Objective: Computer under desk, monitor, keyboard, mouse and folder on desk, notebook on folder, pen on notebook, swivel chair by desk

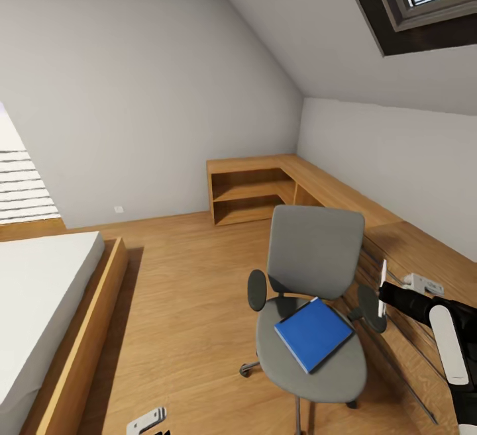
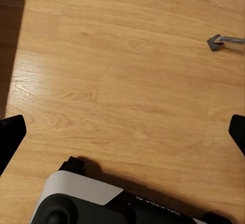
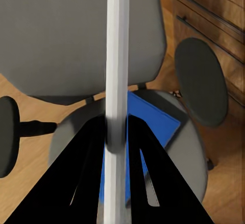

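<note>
A grey swivel chair (image 1: 317, 249) stands on the wooden floor beside the desk (image 1: 424, 249), and a blue folder (image 1: 313, 332) lies flat on its seat. My right gripper (image 1: 389, 297) hovers beside the chair's armrest, above the seat. It is shut on a thin white item (image 1: 383, 288) held upright; this is the pen. In the right wrist view the white item (image 3: 117, 81) runs between the fingers (image 3: 76, 183), with the folder (image 3: 153, 116) and chair back (image 3: 56, 35) behind it. My left gripper (image 2: 122, 132) is open over bare floor.
A bed (image 1: 40, 302) with a wooden frame fills the left side. A low wooden shelf unit (image 1: 252, 190) sits in the far corner and joins the desk, whose drawer fronts (image 3: 214, 14) face the chair. A chair caster (image 2: 219, 41) rests on the floor.
</note>
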